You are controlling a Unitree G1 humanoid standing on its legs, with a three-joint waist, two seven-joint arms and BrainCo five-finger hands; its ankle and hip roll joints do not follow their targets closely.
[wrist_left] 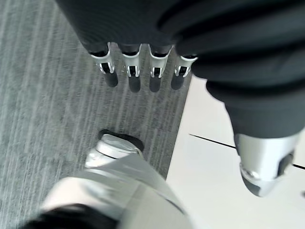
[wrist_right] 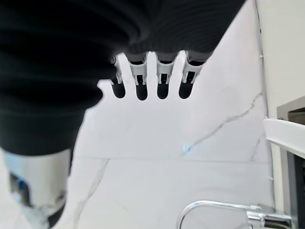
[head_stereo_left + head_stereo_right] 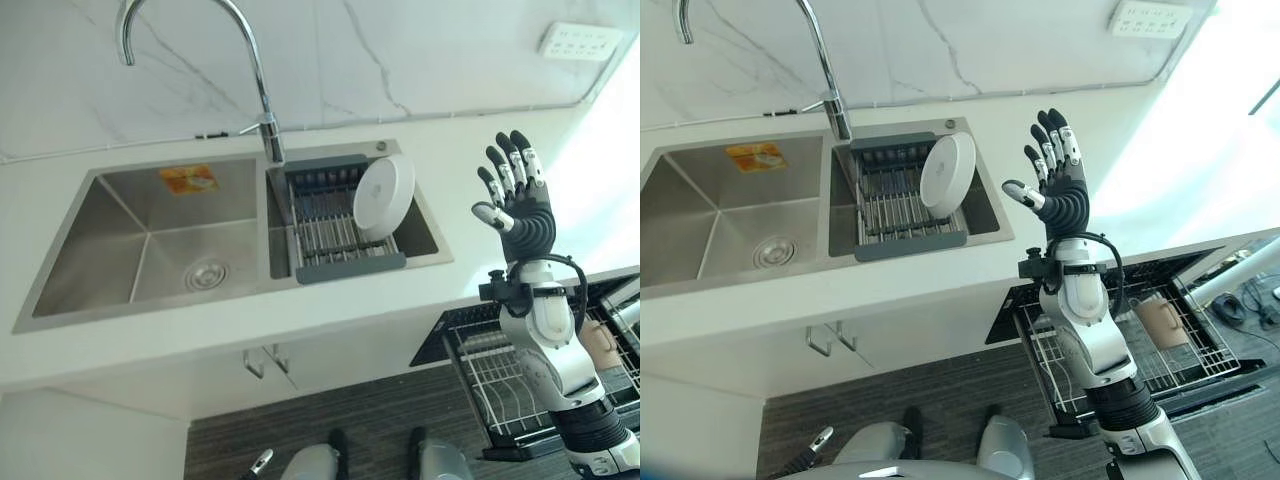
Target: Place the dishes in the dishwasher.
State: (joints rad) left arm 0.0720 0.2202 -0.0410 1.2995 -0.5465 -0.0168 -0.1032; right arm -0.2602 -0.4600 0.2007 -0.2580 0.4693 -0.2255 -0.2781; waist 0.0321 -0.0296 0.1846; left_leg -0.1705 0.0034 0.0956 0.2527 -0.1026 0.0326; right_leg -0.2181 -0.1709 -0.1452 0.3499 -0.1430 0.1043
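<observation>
Closest to the head camera, the right robot hand (image 3: 1055, 185) is raised above the worktop (image 3: 940, 275), fingers straight and spread, with nothing held. Its wrist view confirms this: the fingertips (image 2: 141, 90) are seen against the marble wall with the curved faucet (image 2: 209, 210), the plate's rim and the sink's edge beyond them.

The task's thing, a white plate (image 3: 384, 196), is stood on edge in the dark-framed drying rack (image 3: 330, 225) that is set into the smaller basin of the sink (image 3: 150, 230). The plate's face is tilted toward the robot's right, and its rim line is run roughly from the wall toward the front edge of the worktop. From the right robot hand the plate lies to the robot's left and lower down, with a strip of bare worktop between them; no contact is made.

The left robot hand (image 1: 140, 71) is shown in its own wrist view hanging over the grey floor, fingers relaxed and empty, well away from the sink. The right hand is therefore judged the nearer one for a reach to the plate, which would have to be approached from its right-hand edge and downward.

The dishwasher rack (image 3: 1180, 345), pulled out below the worktop on the robot's right, is shown more fully in the right eye view, with a brown mug (image 3: 1160, 322) already in it; in the left eye view most of it is hidden behind the forearm.
</observation>
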